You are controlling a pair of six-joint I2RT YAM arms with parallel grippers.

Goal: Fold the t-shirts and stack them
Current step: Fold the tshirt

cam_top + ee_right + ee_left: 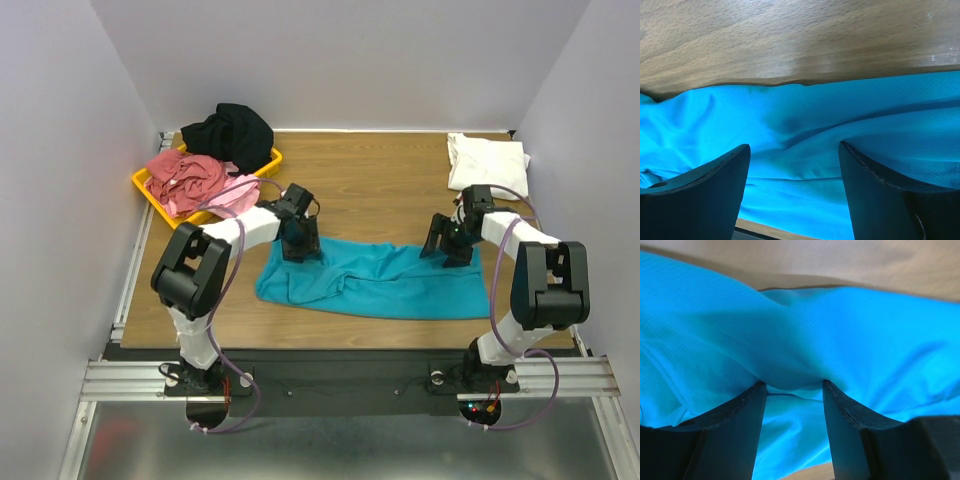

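The teal t-shirt [372, 281] lies spread in a long crumpled strip across the near middle of the table. My left gripper [300, 246] is down on its far left edge. In the left wrist view the jaws [793, 384] stand apart with a fold of teal cloth [840, 330] bunched over and between the tips. My right gripper [451, 250] is down on the shirt's far right edge, jaws [794, 146] wide apart over the cloth [790, 110]. A folded white t-shirt [487, 161] lies at the back right. Black [229, 132], dusty red [185, 174] and pink [228, 194] shirts are piled at the back left.
A yellow plastic tray [146, 190] at the back left holds the shirt pile. Walls close in the table on the left, back and right. Bare wood [370, 190] shows between the arms and the back wall.
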